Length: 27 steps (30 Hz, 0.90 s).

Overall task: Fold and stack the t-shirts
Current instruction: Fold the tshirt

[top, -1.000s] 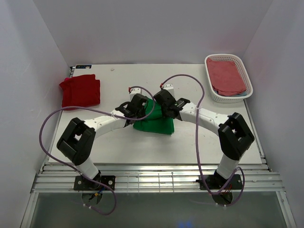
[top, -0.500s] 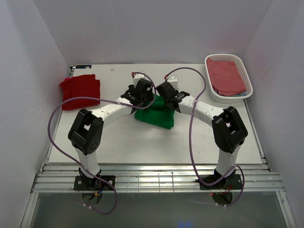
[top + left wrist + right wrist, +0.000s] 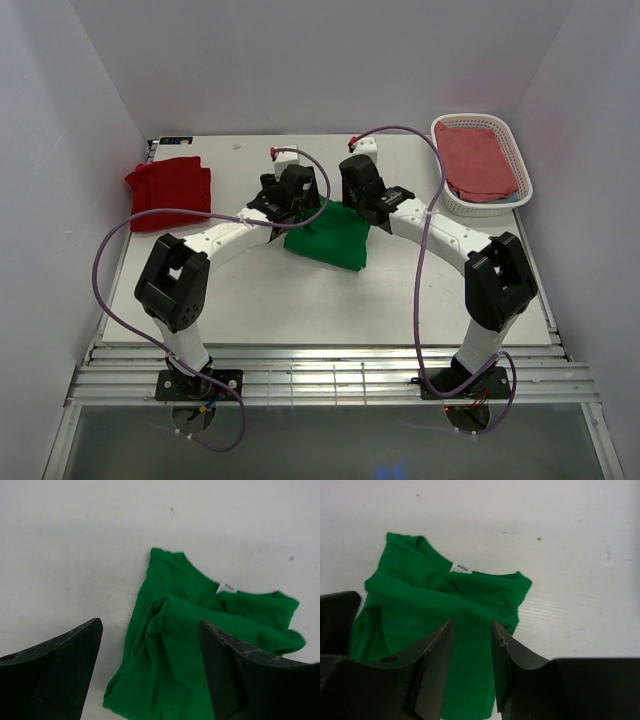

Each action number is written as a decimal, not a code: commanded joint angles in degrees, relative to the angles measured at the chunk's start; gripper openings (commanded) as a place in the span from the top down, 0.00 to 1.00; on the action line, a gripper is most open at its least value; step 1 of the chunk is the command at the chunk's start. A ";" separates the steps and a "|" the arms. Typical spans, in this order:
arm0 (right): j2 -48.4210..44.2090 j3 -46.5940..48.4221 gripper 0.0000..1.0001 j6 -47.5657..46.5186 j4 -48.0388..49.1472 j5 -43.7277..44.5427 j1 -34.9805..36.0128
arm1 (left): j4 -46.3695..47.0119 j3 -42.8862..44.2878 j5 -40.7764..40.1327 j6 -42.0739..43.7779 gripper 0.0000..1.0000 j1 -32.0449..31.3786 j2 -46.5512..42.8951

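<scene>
The green t-shirt (image 3: 330,238) lies folded in a loose rectangle at mid-table, its collar and white label (image 3: 226,586) showing. Both grippers hover over its far edge. My left gripper (image 3: 296,202) is open, its jaws wide apart above the shirt's left side (image 3: 190,630) with nothing pinched. My right gripper (image 3: 366,197) is open too, its jaws a narrow gap apart above the shirt's right side (image 3: 435,590), free of the cloth. The red t-shirt (image 3: 170,190) lies folded at the far left of the table, away from both arms.
A white basket (image 3: 520,160) at the far right holds a folded pink-red cloth (image 3: 478,158). White walls close in the table on three sides. A metal rail (image 3: 320,380) runs along the near edge by the arm bases.
Both grippers have opened and let go of the green shirt, then moved toward the far side. The shirt now lies folded where they left it.
</scene>
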 commanded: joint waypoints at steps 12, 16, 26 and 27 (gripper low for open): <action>6.19 -3.98 0.92 7.81 0.72 -25.43 -0.84 | 8.24 -12.91 23.80 0.79 0.12 9.24 -5.74; 8.21 -4.86 0.92 8.26 -1.56 -24.73 -0.84 | 12.91 -15.19 30.40 0.97 0.12 12.23 -6.26; 13.31 -3.98 0.92 9.40 -6.14 -22.18 -0.92 | 15.46 -13.35 48.41 -0.17 0.11 15.05 -0.64; 13.57 -3.72 0.92 9.40 -6.49 -22.09 -0.84 | 14.68 -13.00 49.47 -0.26 0.11 15.14 1.01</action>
